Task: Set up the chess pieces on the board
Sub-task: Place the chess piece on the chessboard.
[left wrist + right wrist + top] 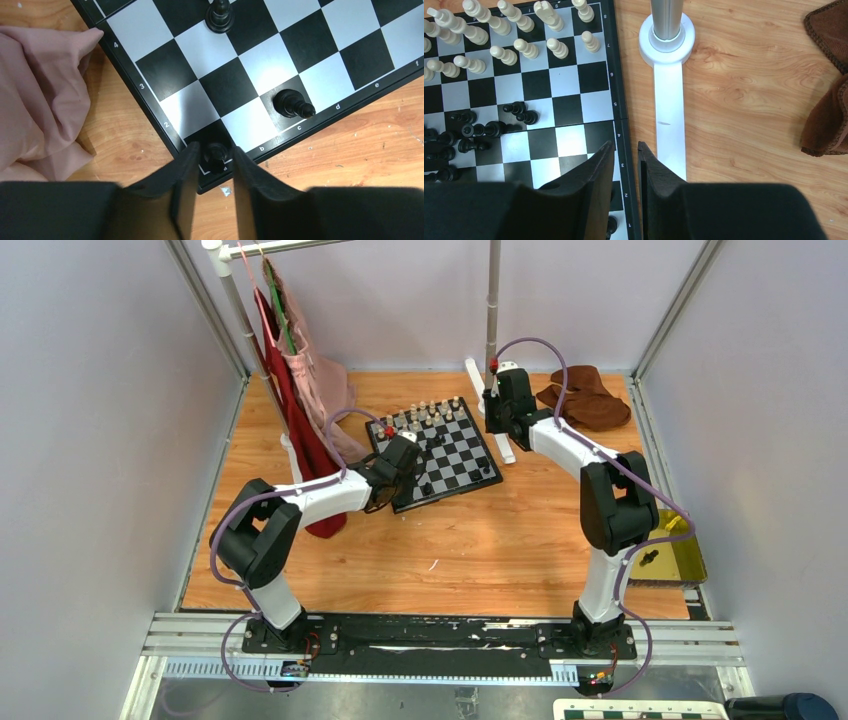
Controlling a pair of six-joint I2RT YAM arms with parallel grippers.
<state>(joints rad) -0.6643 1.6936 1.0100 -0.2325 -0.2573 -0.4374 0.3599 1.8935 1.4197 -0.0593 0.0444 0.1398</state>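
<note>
Our left claw, jaws narrowly parted, straddles the upright black piece on a corner square of the board.

The table is of warm orange-brown wood with a fine grain and some small pale marks. Plain walls of pale grey-lilac close it on the left, back and right sides, with slim metal posts in the far corners. At the upper left a white rack carries a red garment and a pink garment. A brown cloth lies at the upper right. The light is even and soft.
</note>
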